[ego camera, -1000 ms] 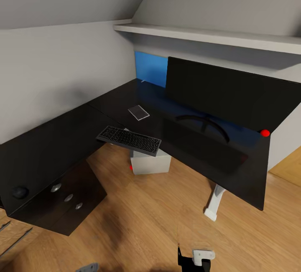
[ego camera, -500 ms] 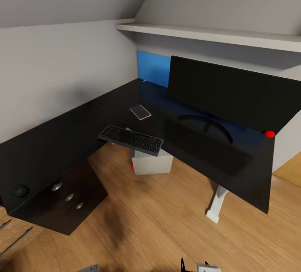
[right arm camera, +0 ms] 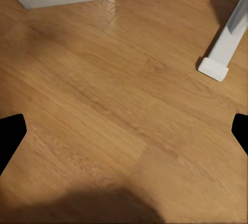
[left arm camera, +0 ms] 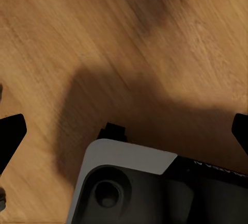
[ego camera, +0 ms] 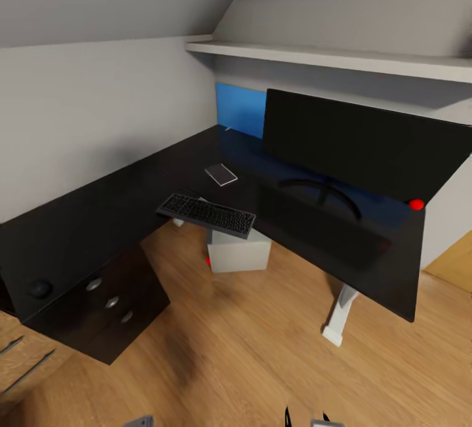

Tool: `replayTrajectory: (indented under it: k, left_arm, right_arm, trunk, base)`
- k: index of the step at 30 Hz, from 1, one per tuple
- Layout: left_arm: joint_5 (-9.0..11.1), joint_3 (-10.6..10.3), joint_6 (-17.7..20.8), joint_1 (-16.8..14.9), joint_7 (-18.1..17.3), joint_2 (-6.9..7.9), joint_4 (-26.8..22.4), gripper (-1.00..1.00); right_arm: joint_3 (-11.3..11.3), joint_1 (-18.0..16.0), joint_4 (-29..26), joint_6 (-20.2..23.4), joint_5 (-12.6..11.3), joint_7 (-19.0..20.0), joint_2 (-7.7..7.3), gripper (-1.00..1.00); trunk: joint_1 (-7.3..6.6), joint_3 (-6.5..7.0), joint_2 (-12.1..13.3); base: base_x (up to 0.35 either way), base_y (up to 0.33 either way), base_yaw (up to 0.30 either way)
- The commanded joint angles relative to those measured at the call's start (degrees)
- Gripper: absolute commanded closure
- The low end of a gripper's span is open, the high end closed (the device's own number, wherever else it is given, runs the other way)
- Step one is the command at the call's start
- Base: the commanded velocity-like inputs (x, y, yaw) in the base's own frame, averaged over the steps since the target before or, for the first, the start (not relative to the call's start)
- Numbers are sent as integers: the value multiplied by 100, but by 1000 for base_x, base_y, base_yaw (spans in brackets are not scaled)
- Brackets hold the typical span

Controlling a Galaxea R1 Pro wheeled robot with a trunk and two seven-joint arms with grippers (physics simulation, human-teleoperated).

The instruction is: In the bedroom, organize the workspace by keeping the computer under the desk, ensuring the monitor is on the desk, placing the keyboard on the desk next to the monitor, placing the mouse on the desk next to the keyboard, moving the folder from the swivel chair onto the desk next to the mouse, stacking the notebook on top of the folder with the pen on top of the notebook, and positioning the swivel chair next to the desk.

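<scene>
- Where the black L-shaped worktop [ego camera: 98, 217] runs along the left wall, a dark round mouse [ego camera: 39, 288] sits near its left end, above a drawer unit [ego camera: 108, 312] with three round knobs.
- Further right, the keyboard [ego camera: 206, 214] lies at the inner corner, overhanging the front edge, with a small flat notebook-like thing [ego camera: 221, 174] behind it (too small to name surely).
- Under the worktop, just below the keyboard, the pale grey computer [ego camera: 237, 253] stands on the wooden floor [ego camera: 249, 355].
- The wide black monitor [ego camera: 364, 145] stands on the right stretch, a blue panel [ego camera: 240, 107] behind its left edge and a red ball [ego camera: 415, 204] at its right.
- The left tool [left arm camera: 124, 131] hangs spread above the floor, empty.
- The right tool [right arm camera: 124, 126] is likewise spread and empty, over bare floor near a white leg [right arm camera: 227, 38] of the worktop.
</scene>
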Motion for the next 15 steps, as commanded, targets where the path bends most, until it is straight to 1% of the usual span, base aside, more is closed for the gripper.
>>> replayTrajectory:
  k: [1,3,5,15]
  left_arm:
    - [49,-48,-22,-2,42,6,-1,-100]
    - [50,-48,-22,-2,42,6,-1,-100]
    - [58,-40,-22,-2,42,9,-1,-100]
    - [61,-30,-22,-2,42,6,-1,-100]
  right_arm:
    - [48,-4,4,-16,-33,-38,-4,-100]
    - [48,-4,4,-17,-32,-35,-5,-100]
    - [48,-4,5,-17,-31,-34,-5,-100]
    - [55,-4,5,-21,-31,-34,2,-100]
  trunk:
    - [20,-15,-46]
    - [64,-33,-126]
    - [108,-51,-206]
    - [327,-140,-607]
  base:
    - [-320,0,0]
    - [-199,0,0]
    - [-65,0,0]
    - [-8,0,0]
